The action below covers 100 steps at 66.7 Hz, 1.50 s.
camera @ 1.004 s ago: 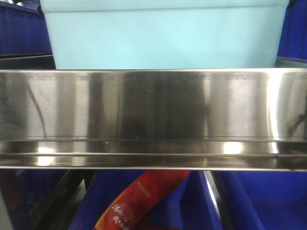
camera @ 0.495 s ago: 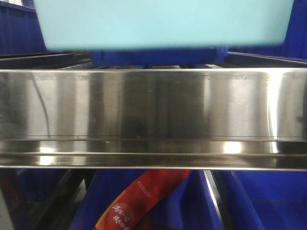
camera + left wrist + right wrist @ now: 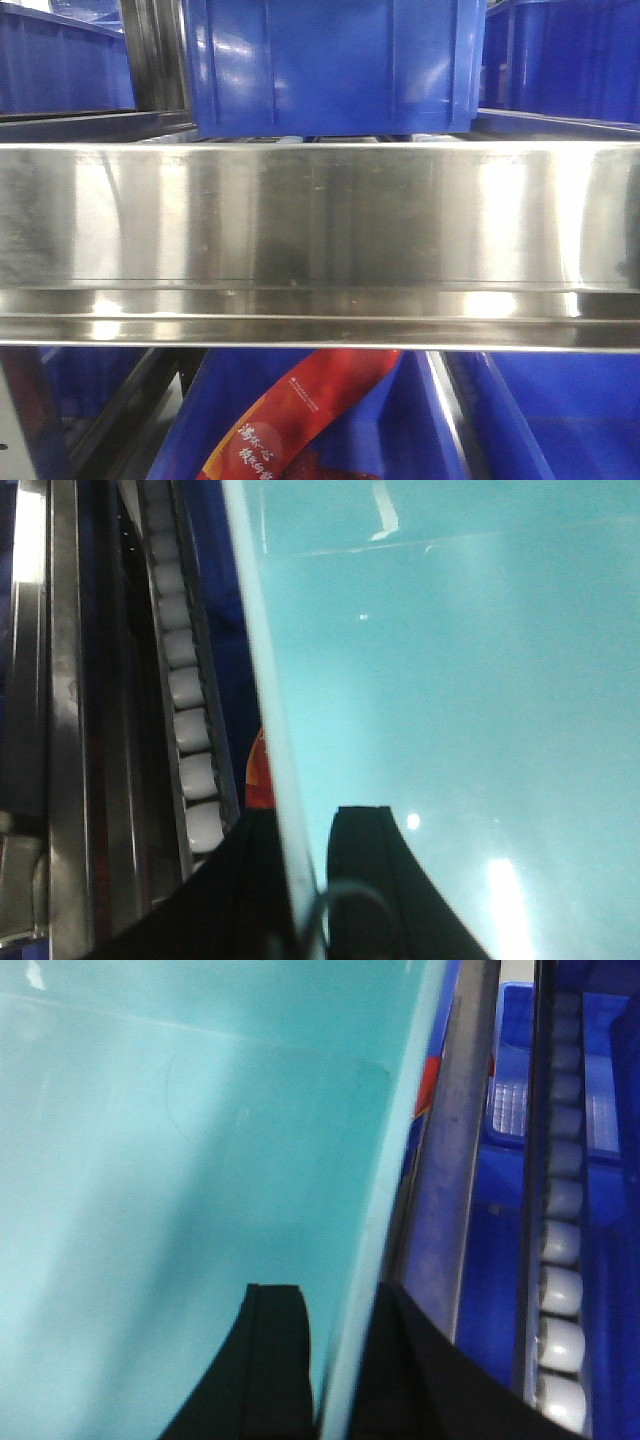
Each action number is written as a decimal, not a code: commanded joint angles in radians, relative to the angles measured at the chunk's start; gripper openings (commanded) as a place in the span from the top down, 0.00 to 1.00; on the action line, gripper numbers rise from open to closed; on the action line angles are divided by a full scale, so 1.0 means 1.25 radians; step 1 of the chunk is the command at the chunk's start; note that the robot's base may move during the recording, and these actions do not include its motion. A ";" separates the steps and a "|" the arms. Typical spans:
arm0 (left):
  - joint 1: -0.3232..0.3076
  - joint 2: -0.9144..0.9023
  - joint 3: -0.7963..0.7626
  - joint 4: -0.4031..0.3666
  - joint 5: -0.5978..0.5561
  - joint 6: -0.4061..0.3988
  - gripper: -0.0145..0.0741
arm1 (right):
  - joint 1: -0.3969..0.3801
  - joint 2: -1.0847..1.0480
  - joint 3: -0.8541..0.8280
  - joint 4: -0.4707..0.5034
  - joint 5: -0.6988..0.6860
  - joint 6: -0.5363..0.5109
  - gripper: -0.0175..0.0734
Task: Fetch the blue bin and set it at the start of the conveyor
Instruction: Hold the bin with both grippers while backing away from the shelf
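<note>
Stainless steel, front view: shelf rail spans the frame, with a dark blue ribbed crate behind it and a red packet below. Neither task thing shows.
Left wrist view: left pincer is clamped on the blue bin, one finger on each side of its wall. A roller track lies just outboard.
Right wrist view: right pincer grips the opposite wall likewise.
Relation: bin spans arm to arm; long axis cannot be told.
Room: judged tight at both flanks.
Conveyor start: unseen.
</note>
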 commanded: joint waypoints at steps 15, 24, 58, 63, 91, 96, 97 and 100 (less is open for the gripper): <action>-0.023 -0.039 0.032 -0.021 -0.025 0.011 0.96 | 0.003 -0.018 0.004 -0.006 -0.021 -0.019 0.98; -0.023 -0.039 0.032 -0.021 -0.025 0.011 0.96 | 0.003 -0.018 0.004 -0.006 -0.028 -0.019 0.98; -0.023 -0.039 0.032 -0.019 -0.025 0.011 0.96 | 0.003 -0.018 0.004 -0.006 -0.075 -0.019 0.98; -0.023 -0.039 0.032 -0.019 -0.025 0.011 0.96 | 0.003 -0.018 0.004 -0.006 -0.086 -0.019 0.98; -0.023 -0.039 0.032 -0.019 -0.066 0.011 0.96 | 0.003 -0.018 0.004 -0.006 -0.090 -0.019 0.98; -0.023 -0.039 0.032 -0.019 -0.103 0.011 0.96 | 0.003 -0.018 0.004 -0.006 -0.090 -0.019 0.98; -0.023 -0.039 0.032 -0.019 -0.109 0.011 0.96 | 0.003 -0.018 0.004 -0.006 -0.090 -0.019 0.98; -0.023 -0.039 0.032 -0.019 -0.136 0.011 0.96 | 0.003 -0.018 0.004 -0.006 -0.090 -0.019 0.98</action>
